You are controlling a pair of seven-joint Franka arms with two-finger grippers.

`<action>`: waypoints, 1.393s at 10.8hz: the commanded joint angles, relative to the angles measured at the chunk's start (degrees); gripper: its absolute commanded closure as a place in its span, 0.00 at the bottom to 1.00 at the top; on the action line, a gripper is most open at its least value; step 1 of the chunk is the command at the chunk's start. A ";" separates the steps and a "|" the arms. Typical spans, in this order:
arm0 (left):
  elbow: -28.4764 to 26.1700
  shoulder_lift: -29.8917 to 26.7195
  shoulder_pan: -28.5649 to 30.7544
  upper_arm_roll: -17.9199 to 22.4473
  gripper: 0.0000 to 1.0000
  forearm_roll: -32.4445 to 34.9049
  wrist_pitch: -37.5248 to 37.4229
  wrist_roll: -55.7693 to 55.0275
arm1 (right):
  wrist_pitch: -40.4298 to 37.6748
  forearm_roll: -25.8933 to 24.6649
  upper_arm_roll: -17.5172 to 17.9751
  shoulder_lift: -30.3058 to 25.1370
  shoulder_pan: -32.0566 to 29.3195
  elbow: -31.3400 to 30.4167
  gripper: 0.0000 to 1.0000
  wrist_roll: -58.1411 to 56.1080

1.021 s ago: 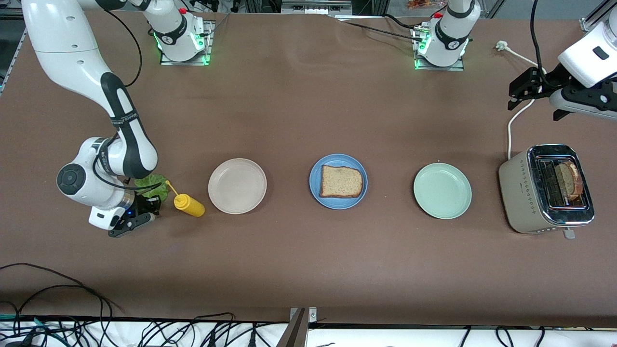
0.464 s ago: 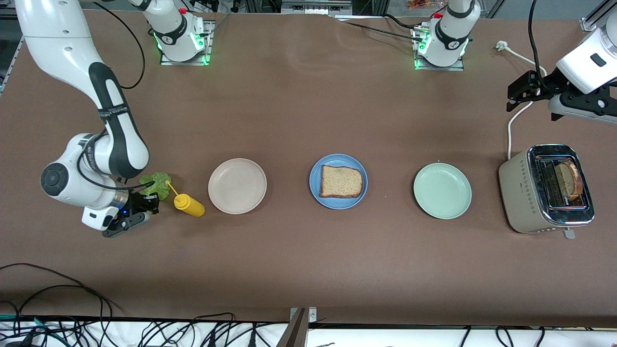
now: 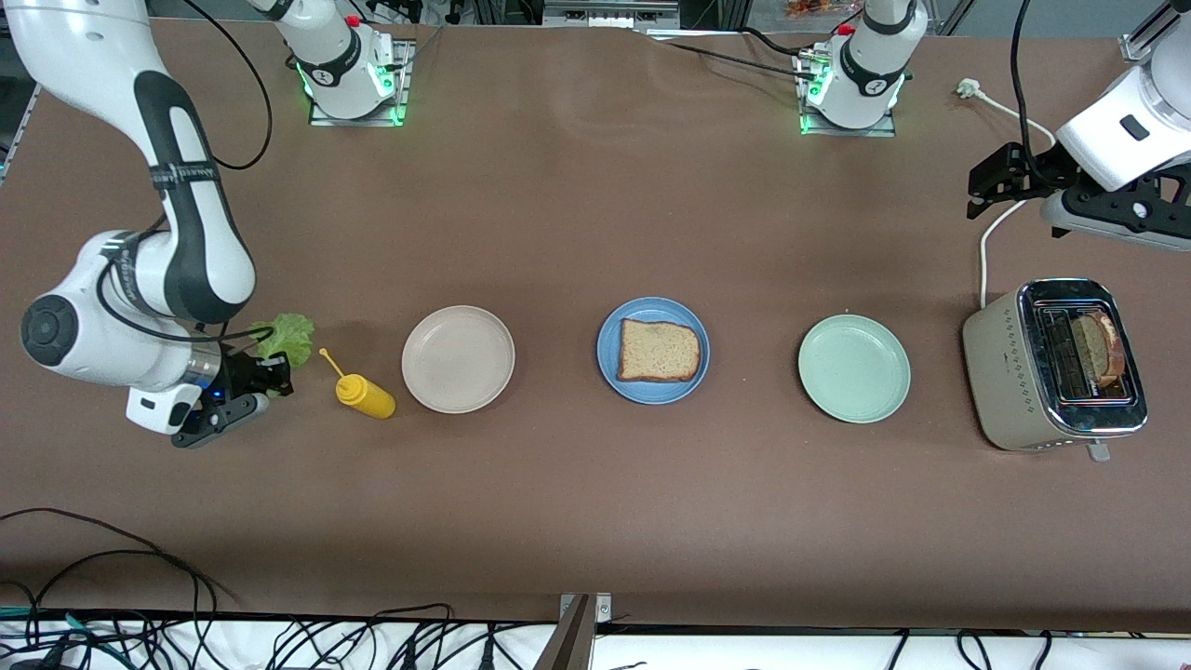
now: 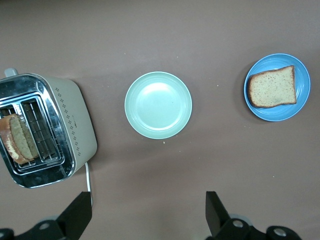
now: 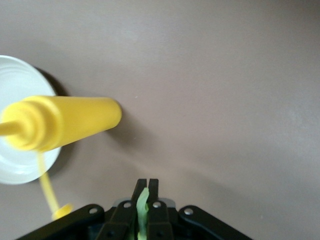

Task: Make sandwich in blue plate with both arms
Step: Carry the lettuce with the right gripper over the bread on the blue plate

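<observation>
My right gripper [image 3: 265, 374] is shut on a ruffled green lettuce leaf [image 3: 284, 335], held over the table at the right arm's end, beside the yellow bottle. In the right wrist view the lettuce [image 5: 143, 206] is pinched between the shut gripper [image 5: 145, 183]. One brown bread slice [image 3: 659, 351] lies flat on the blue plate [image 3: 609, 358] at the table's middle. A second slice [image 3: 1100, 349] stands in the toaster [image 3: 1005, 368]. My left gripper [image 3: 988, 182] hangs open and holds nothing, over the white power cord by the toaster. The left wrist view shows the gripper [image 4: 147, 212], blue plate [image 4: 270, 116] and bread [image 4: 272, 87].
A yellow squeeze bottle [image 3: 366, 395] stands upright next to a cream-white plate [image 3: 458, 358]. A pale green plate [image 3: 854, 368] sits between the blue plate and the toaster. The white cord [image 3: 986, 251] runs from the toaster toward the arms' bases.
The right arm has drawn back toward its end of the table with the lettuce, away from the yellow bottle. The left gripper has barely moved.
</observation>
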 commanded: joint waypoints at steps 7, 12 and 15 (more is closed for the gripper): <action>1.27 -1.10 0.70 -0.02 0.00 -0.41 -2.47 0.34 | -18.79 0.99 -2.46 -6.97 8.97 8.13 1.00 18.63; 1.36 -1.10 0.70 -0.11 0.00 -0.41 -3.08 0.34 | -21.16 8.52 -13.25 -0.21 24.78 15.51 1.00 36.05; 2.32 -1.01 0.53 -0.20 0.00 -0.41 -3.08 -0.45 | -25.54 18.36 -25.21 6.37 34.99 22.88 1.00 41.67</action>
